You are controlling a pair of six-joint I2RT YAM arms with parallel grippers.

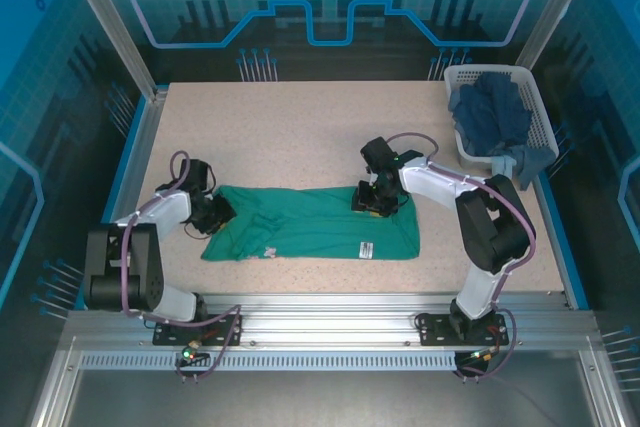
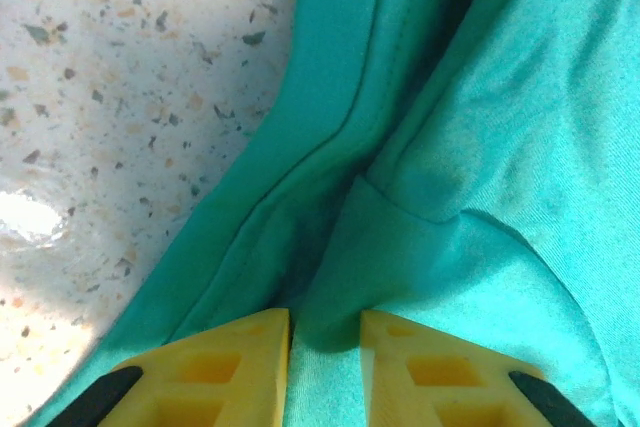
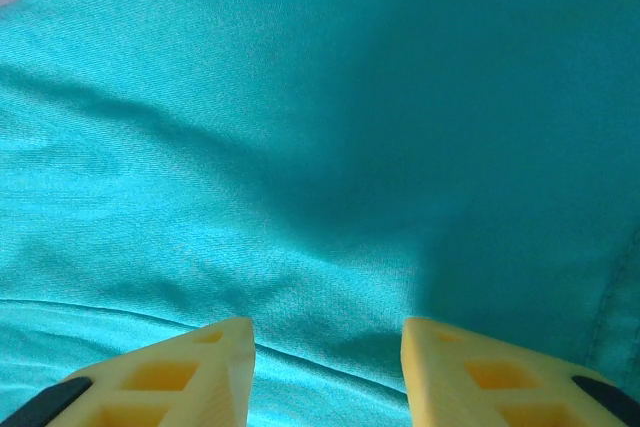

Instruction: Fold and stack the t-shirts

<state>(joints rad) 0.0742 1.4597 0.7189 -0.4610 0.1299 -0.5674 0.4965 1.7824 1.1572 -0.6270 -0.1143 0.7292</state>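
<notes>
Teal-green t-shirt lay flat on the table near the front edge, folded into a long strip running left to right. Left gripper sat at its left end. From the top its tips were lost against the black wrist body and the cloth, unreadable. Left wrist view was closer: yellow fingers cut off by the bottom edge, a narrow gap, a raised ridge of cloth running into it, a hemmed edge and speckled table to the left. Couldn't tell whether that ridge was actually clamped or just sitting in the gap. Right gripper was down over the shirt, in from its far edge, toward the right end. Right wrist view showed its jaws well apart, nothing between them, smooth cloth underneath; contact with the cloth not resolvable. Top view added a small white label by the near hem and a white lattice basket in the far right corner, dark navy t-shirts heaped inside, some cloth draped over its near corner. Count unclear, heap too tangled.
</notes>
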